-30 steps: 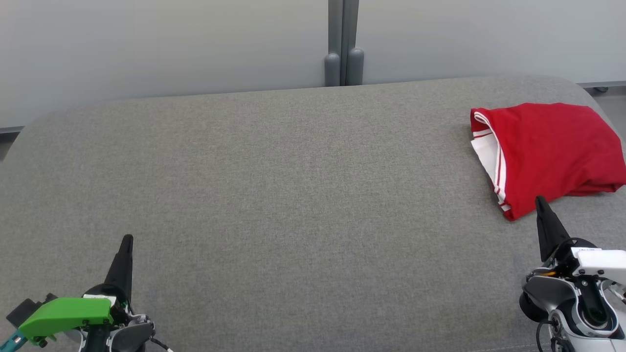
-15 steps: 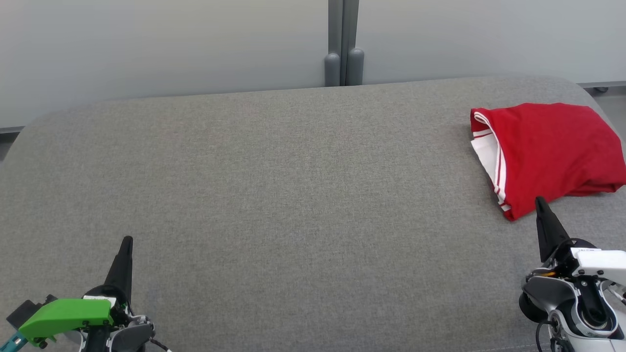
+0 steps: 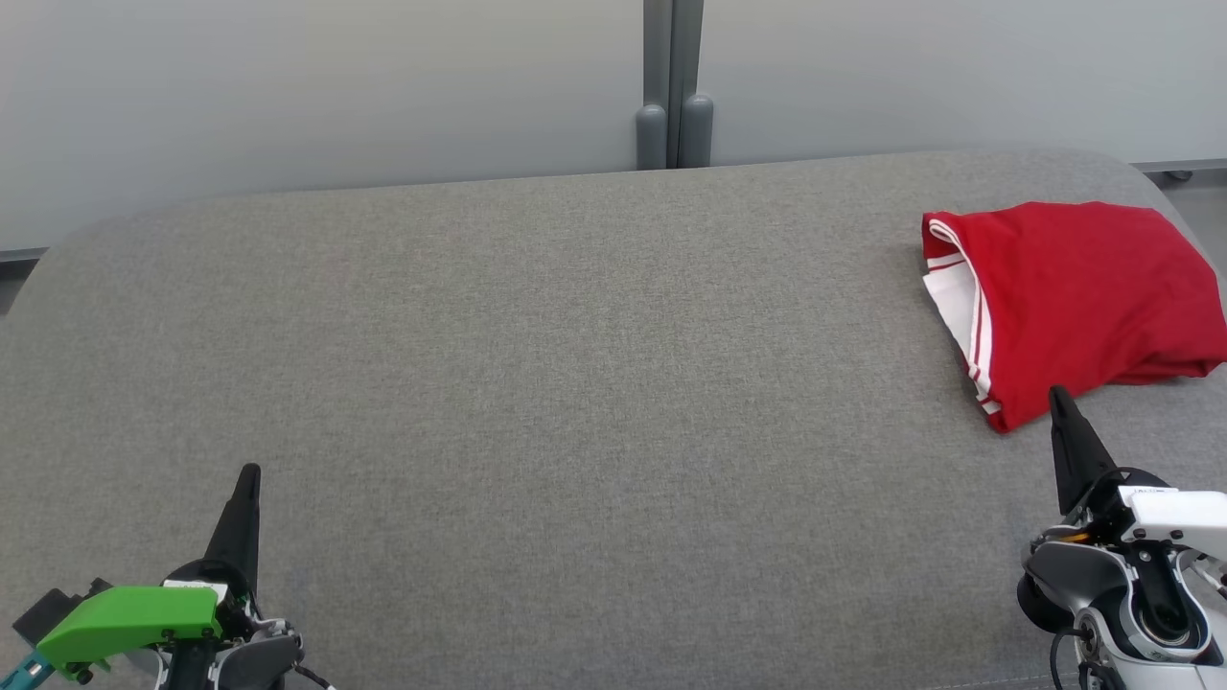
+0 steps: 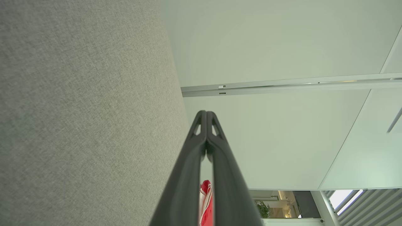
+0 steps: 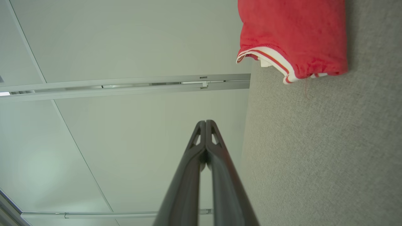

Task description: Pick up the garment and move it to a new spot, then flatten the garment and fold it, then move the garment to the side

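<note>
checking state before i command anything: the garment (image 3: 1078, 302), red with a white-striped edge, lies in a compact folded bundle at the far right of the grey padded surface (image 3: 575, 364), its right end cut off by the frame of the head view. the left gripper (image 3: 247, 477) sits low at the near left, well apart from the cloth, jaws pressed together and holding nothing. the right gripper (image 3: 1059, 402) is likewise closed and empty, its tip near the bundle's near corner; the right wrist view shows bare surface between fingers and cloth. my reading: fold and side placement look done, so the step in hand is to clear the arms. to do that well i would draw the right arm straight back along its own fingers, slowly and with no sideways sweep, since a snag on that near corner could drag the fold open. orientation: the striped edge faces left, toward the middle of the surface, running diagonally from far-left to near; the smooth red fold faces right. the long axis appears to run left to right, slightly tilted, though the cropped end leaves that uncertain.
</note>
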`<state>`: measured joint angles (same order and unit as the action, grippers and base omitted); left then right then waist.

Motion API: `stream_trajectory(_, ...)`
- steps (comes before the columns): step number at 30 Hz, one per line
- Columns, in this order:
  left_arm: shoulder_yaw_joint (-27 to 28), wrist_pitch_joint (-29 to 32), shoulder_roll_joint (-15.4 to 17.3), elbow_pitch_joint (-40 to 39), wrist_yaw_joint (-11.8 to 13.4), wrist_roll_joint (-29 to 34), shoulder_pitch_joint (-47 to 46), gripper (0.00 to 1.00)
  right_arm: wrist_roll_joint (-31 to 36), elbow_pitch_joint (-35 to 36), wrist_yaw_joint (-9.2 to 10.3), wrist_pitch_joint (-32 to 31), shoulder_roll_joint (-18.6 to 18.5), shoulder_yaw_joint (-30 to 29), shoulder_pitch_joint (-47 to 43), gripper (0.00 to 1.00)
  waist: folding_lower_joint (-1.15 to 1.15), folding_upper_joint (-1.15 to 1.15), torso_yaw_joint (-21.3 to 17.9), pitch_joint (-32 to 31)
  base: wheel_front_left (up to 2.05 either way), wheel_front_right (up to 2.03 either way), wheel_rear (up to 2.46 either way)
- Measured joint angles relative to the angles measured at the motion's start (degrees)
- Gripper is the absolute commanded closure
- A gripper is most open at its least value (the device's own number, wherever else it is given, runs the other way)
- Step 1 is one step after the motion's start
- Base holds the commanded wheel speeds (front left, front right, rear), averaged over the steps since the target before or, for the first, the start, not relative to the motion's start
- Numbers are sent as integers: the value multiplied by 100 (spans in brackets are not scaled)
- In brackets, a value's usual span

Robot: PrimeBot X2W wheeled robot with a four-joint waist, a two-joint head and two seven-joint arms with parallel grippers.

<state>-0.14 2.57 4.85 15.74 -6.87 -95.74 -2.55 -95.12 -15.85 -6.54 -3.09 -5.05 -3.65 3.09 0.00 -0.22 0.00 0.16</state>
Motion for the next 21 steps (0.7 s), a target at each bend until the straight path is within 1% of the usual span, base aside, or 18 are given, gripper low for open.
stream_trajectory(21, 7, 18, 0, 13, -1, 1, -6, 100, 0, -19, -1, -5, 3, -8, 2, 100, 0, 0, 0, -1, 0, 0, 0)
